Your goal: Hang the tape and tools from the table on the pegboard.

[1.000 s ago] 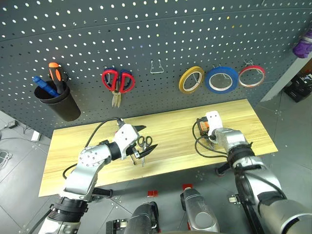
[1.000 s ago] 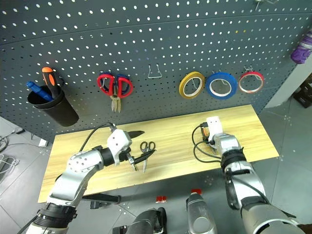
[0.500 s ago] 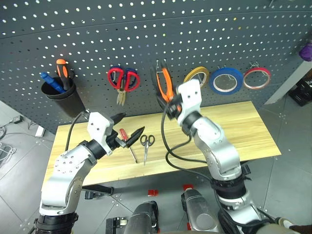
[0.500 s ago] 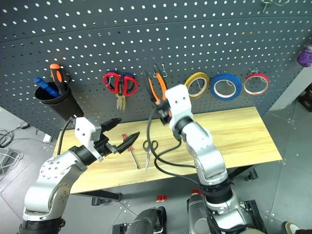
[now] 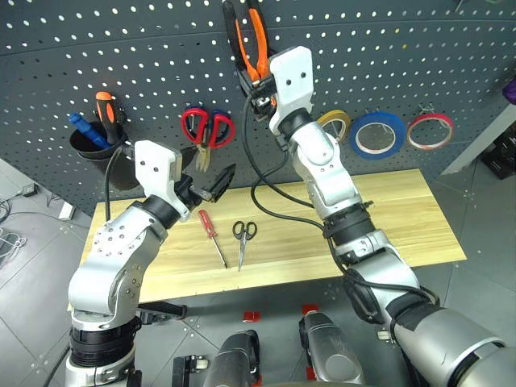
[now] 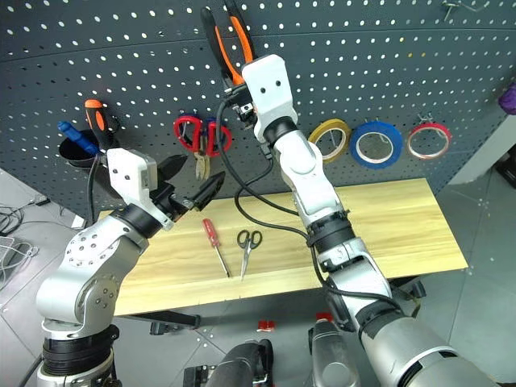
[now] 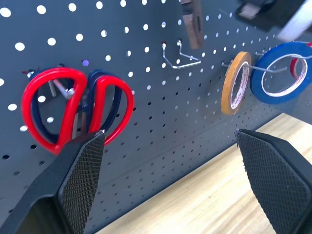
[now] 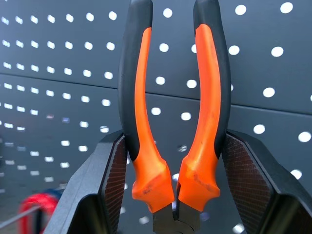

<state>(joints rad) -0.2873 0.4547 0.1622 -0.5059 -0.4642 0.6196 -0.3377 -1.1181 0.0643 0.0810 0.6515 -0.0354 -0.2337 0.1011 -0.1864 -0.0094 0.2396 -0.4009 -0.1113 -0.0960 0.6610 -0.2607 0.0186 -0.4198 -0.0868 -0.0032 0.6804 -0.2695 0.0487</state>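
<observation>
The right gripper (image 8: 175,195) clamped the pliers (image 8: 173,97) between its fingers (image 8: 114,180), handles up against the pegboard (image 5: 403,48). In front of the lower pegboard, the left gripper (image 7: 170,161) gaped wide, holding nothing.

The pliers (image 5: 250,36) run past the top edge of the head views, so the handle ends are cut off; in the right wrist view their head drops below the frame between the right tool's pads (image 8: 117,178). The yellow tape roll (image 5: 337,122) is partly covered by the right arm. The cup (image 5: 95,153) hides the lower part of the orange-and-black screwdriver (image 5: 106,109) and the blue thing beside it, which cannot be identified. The bench's (image 5: 403,210) near left corner lies behind the left arm.
</observation>
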